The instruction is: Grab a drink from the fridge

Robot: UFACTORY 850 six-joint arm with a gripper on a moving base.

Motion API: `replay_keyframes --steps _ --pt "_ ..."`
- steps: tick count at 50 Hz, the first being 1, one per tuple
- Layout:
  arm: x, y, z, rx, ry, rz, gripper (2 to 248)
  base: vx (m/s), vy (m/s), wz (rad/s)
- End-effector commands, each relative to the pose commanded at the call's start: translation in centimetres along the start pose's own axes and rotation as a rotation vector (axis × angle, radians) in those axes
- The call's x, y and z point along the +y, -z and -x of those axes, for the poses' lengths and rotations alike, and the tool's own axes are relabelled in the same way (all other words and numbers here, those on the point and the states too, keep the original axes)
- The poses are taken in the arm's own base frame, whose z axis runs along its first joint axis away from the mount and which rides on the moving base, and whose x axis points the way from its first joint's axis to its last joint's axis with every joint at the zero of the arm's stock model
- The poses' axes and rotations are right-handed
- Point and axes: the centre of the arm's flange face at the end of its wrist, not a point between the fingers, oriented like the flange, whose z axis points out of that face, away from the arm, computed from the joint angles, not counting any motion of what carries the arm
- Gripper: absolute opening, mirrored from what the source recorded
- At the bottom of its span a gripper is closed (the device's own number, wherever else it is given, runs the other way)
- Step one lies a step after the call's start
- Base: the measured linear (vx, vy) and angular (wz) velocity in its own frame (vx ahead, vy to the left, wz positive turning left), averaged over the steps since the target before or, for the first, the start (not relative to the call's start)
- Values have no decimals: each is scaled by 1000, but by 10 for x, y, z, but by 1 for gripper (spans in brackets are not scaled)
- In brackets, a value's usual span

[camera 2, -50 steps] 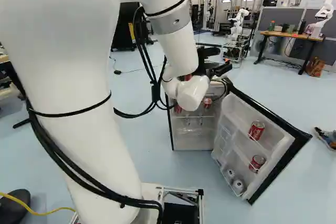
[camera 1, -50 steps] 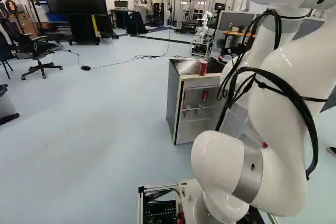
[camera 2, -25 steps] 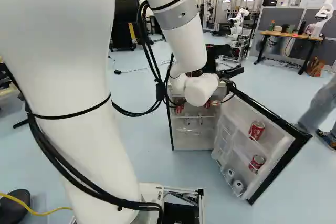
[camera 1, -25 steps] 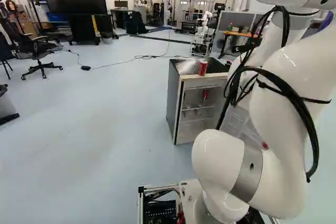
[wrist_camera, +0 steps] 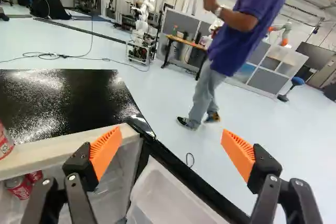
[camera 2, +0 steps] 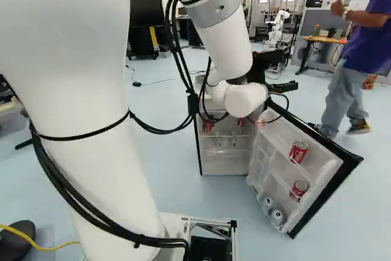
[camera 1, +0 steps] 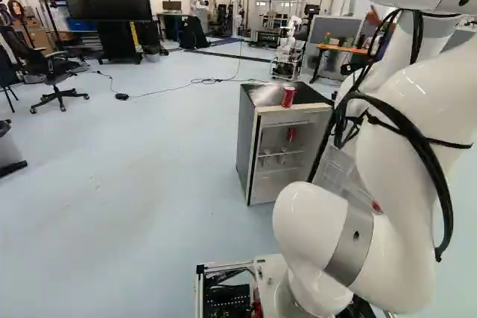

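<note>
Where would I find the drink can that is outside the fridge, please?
In the left base view, the red can stands upright on the fridge's black top, near its front edge, left of the arm.

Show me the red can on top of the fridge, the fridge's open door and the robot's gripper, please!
Red can (camera 1: 288, 97): left base view, the middle of its side.
Open door (camera 2: 324, 194): right base view, its black edge.
Gripper (wrist_camera: 172, 131): wrist view, midway between its fingertips.
</note>
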Motion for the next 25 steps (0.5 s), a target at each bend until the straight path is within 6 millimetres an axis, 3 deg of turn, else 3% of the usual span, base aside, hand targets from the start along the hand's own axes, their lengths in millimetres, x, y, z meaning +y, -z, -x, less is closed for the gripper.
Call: replay_keyframes --steps 25 --pt "40 -10 -3 -135 -10 55 247 0 0 0"
